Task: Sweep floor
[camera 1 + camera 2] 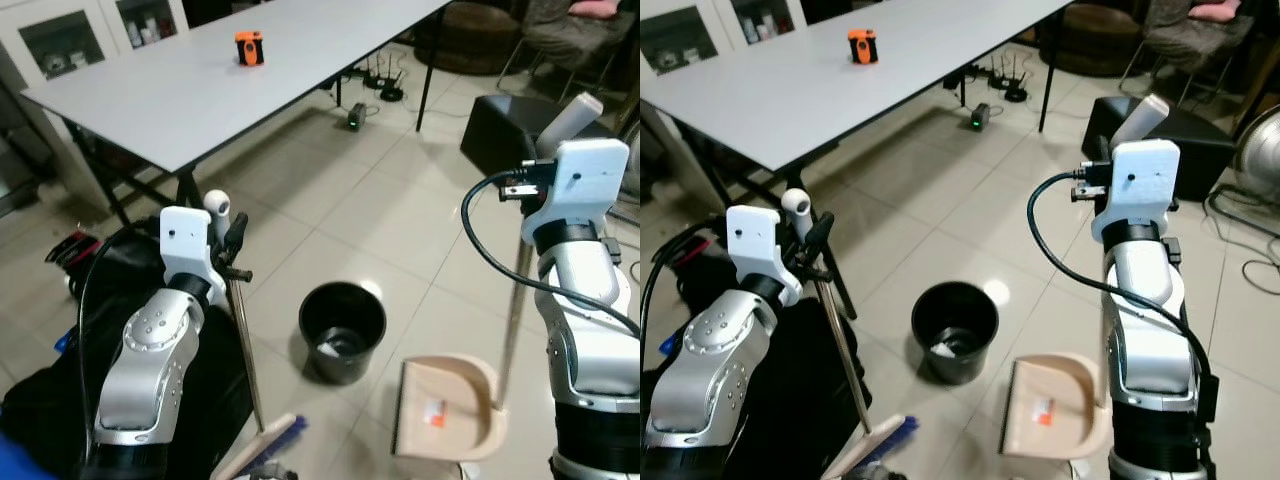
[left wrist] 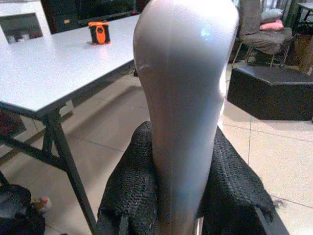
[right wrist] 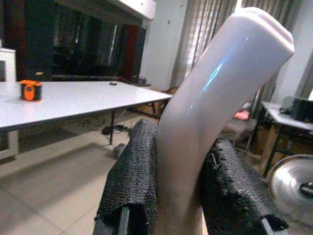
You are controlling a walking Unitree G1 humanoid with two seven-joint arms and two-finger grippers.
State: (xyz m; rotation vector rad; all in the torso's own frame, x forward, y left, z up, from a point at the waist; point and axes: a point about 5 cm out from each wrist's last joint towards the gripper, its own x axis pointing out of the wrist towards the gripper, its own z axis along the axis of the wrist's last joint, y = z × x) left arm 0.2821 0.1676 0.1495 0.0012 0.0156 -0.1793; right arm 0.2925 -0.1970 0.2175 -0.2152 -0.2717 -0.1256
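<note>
My left gripper [image 1: 226,243] is shut on the white top of the broom handle [image 2: 183,122]; its metal pole runs down to the broom head [image 1: 268,447] with blue bristles on the floor. My right gripper [image 3: 178,196] is shut on the pale grip of the dustpan handle [image 1: 568,122]. Its pole [image 1: 515,315] drops to the beige dustpan [image 1: 447,408], which rests on the tiles and holds a small orange and white scrap [image 1: 433,413]. A black bin [image 1: 342,330] stands on the floor between broom and dustpan, with some pale litter inside.
A grey table [image 1: 200,90] with an orange object [image 1: 249,47] stands ahead to the left, black legs near my left arm. A black bag [image 1: 150,390] lies under my left arm. A black box [image 1: 510,130], a fan and a covered chair [image 1: 570,25] are at the right.
</note>
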